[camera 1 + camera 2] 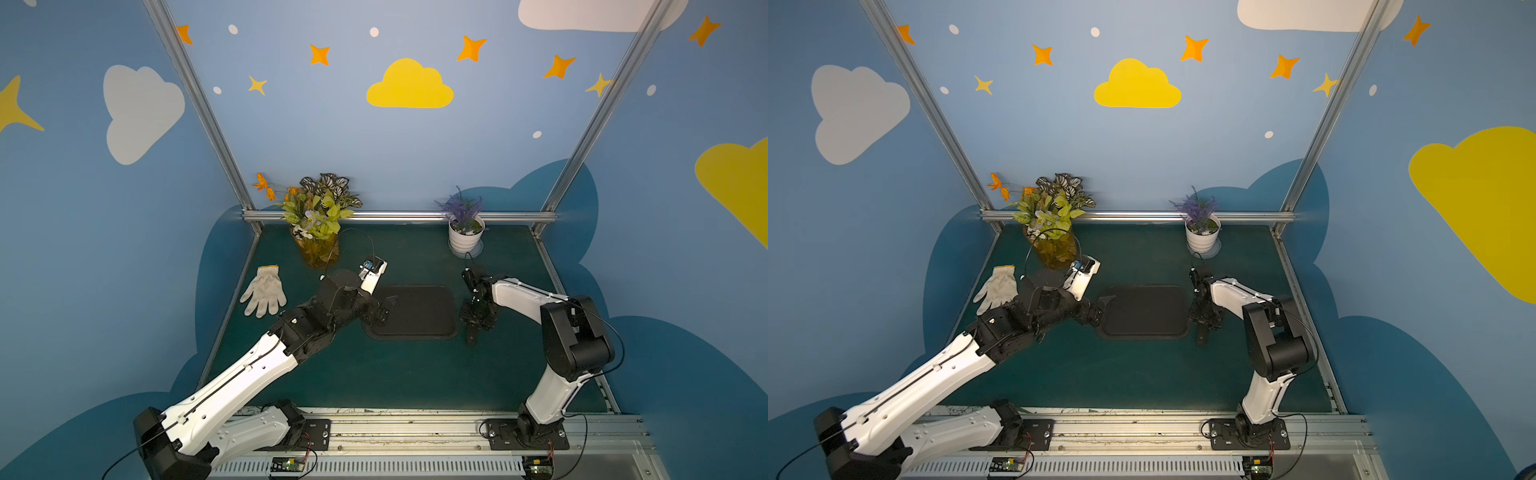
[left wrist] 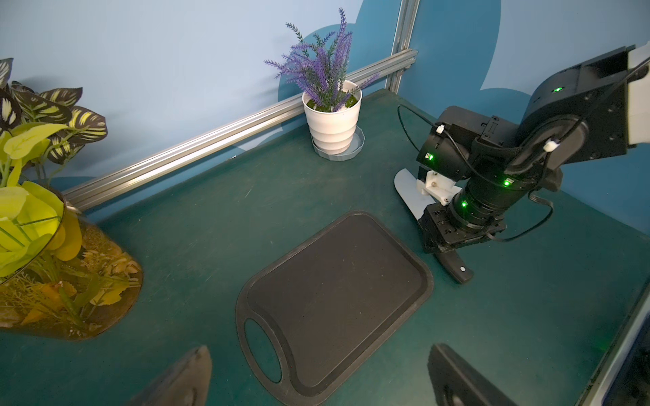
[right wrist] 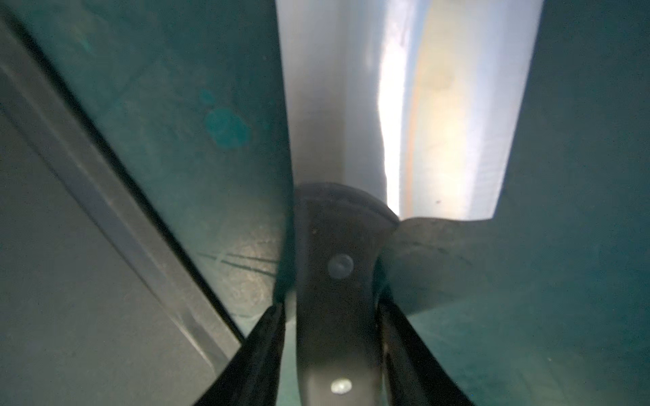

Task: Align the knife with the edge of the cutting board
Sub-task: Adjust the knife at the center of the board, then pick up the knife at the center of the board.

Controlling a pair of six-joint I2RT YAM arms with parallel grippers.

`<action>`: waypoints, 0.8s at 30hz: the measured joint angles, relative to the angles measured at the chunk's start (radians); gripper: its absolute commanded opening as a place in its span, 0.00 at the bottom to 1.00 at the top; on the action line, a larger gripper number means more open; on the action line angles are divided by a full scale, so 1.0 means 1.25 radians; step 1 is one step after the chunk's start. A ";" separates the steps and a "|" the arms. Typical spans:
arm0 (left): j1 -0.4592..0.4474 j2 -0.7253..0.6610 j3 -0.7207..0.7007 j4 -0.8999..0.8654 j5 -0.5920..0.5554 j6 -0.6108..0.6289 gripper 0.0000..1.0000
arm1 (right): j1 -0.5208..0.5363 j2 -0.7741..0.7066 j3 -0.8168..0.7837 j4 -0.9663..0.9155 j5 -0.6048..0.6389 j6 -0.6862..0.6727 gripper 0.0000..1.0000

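In both top views the knife (image 1: 471,336) lies on the green worktop (image 1: 374,374) just beside the cutting board (image 1: 415,309), at its 3 o'clock edge; the handle points to 6 o'clock, and the rest is hidden under the right gripper (image 1: 473,326); the left gripper (image 1: 381,312) hangs over the board's 9 o'clock end.

In the left wrist view that gripper's fingers are spread wide with nothing between them; the knife (image 2: 409,195) looks flat on the worktop, apart from the board, roughly along its short edge.

In the right wrist view the fingers flank the black handle, with a thin sliver showing on one side; whether they pinch it I cannot tell; the blade end seems to stand farther from the cutting board (image 3: 116,218) than the handle end.

If so, swing the blade toward 9 o'clock until it runs parallel, then part the fingers fully and lift straight up, so neither finger drags the handle askew.
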 measured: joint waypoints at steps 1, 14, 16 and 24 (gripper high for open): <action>-0.001 -0.001 0.000 0.000 -0.002 0.001 1.00 | 0.000 0.001 0.000 0.001 0.001 0.003 0.47; -0.013 -0.006 -0.012 0.000 -0.021 0.009 1.00 | 0.013 0.027 0.017 -0.020 0.030 0.053 0.30; -0.015 -0.008 -0.012 0.000 -0.023 0.013 1.00 | 0.015 0.026 0.016 -0.020 0.031 0.059 0.20; -0.016 -0.010 -0.012 0.001 -0.027 0.016 1.00 | 0.029 0.011 0.001 -0.002 0.056 0.075 0.00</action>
